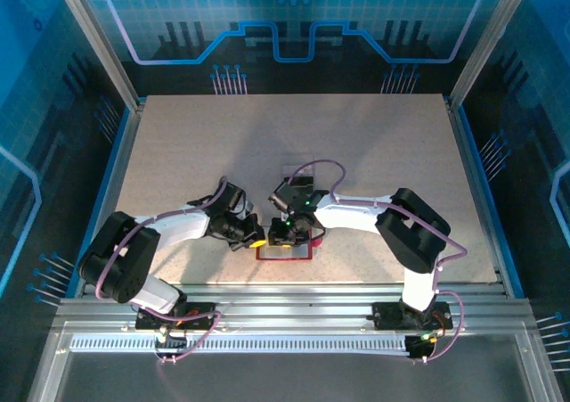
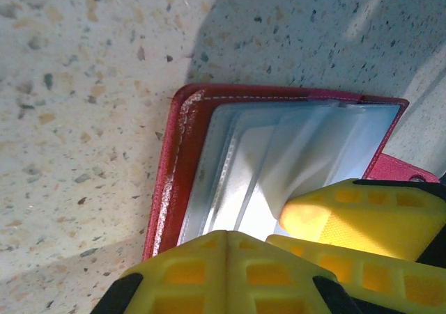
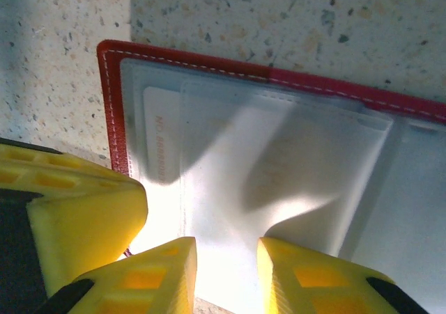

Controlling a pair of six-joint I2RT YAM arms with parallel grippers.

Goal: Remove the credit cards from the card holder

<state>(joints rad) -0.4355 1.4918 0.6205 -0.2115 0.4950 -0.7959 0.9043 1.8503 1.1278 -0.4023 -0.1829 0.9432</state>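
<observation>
The dark-red card holder (image 1: 287, 256) lies open on the table near the front edge, pale grey pockets (image 2: 279, 154) facing up. My left gripper (image 2: 235, 234) is shut, its yellow tips pressed together at the holder's left rim beside the red border (image 2: 174, 168). My right gripper (image 3: 226, 248) stands open over the pale pockets, fingertips down on the lining with only pocket surface between them. A pale credit card (image 3: 162, 136) with faint red print sits tucked in the pocket by the red edge (image 3: 113, 98). From above, both grippers (image 1: 256, 240) (image 1: 287, 235) meet over the holder.
A clear and black tray lies flat on the speckled table (image 1: 178, 152) just behind the right arm's wrist. The left gripper's finger (image 3: 83, 216) crowds the right wrist view's left side. Metal rails run along the near edge.
</observation>
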